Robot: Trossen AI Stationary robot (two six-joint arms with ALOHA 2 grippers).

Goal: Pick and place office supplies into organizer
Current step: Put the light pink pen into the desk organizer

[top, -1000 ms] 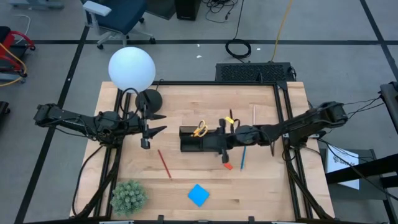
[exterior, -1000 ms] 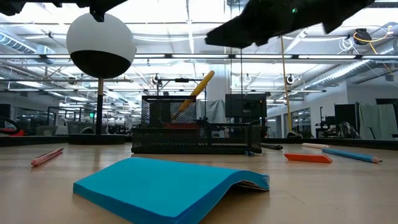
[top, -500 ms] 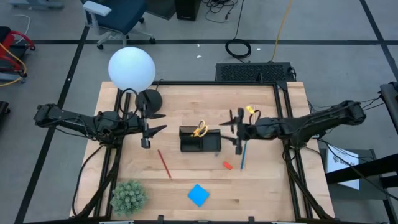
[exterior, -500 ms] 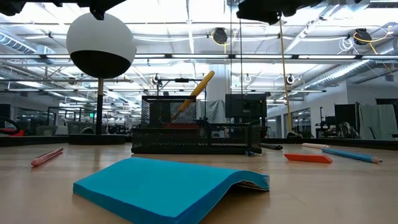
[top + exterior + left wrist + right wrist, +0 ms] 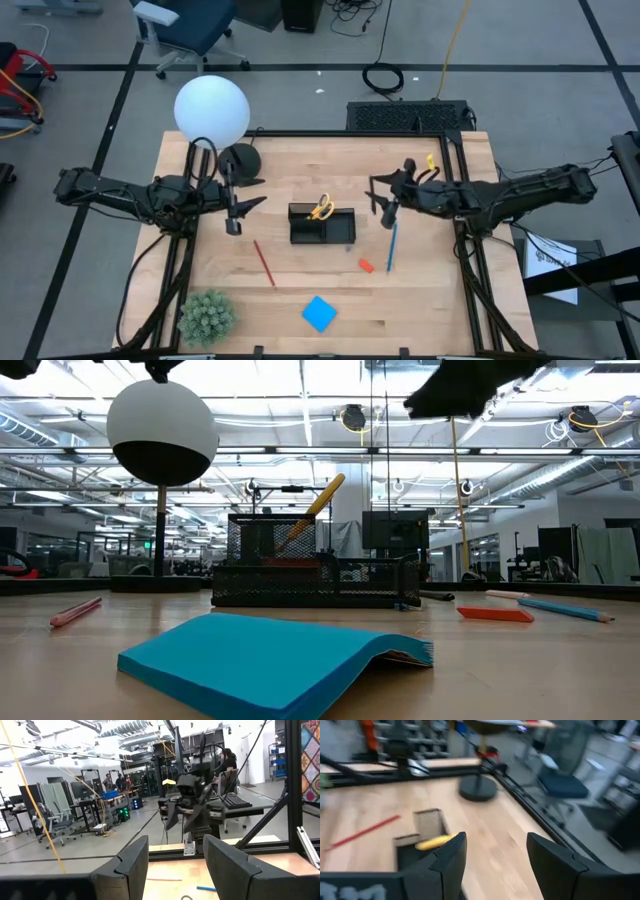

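The black mesh organizer stands mid-table with the yellow-handled scissors sticking up out of its tall compartment. A red pencil, a blue note pad, an orange eraser and a blue pen lie flat on the wood. A pale pencil and a black pen show in the low view. My right gripper hangs open and empty in the air right of the organizer. My left gripper is open and empty, held up to the organizer's left.
A white globe lamp with a round black base stands at the far left, close to my left gripper. A green spiky plant sits at the near left corner. Black frame rails edge the table.
My right gripper has drawn back from the organizer's right end toward the table's right edge and risen. It has tipped from a slant further toward level and has rolled, and its jaws stand as far apart as before.
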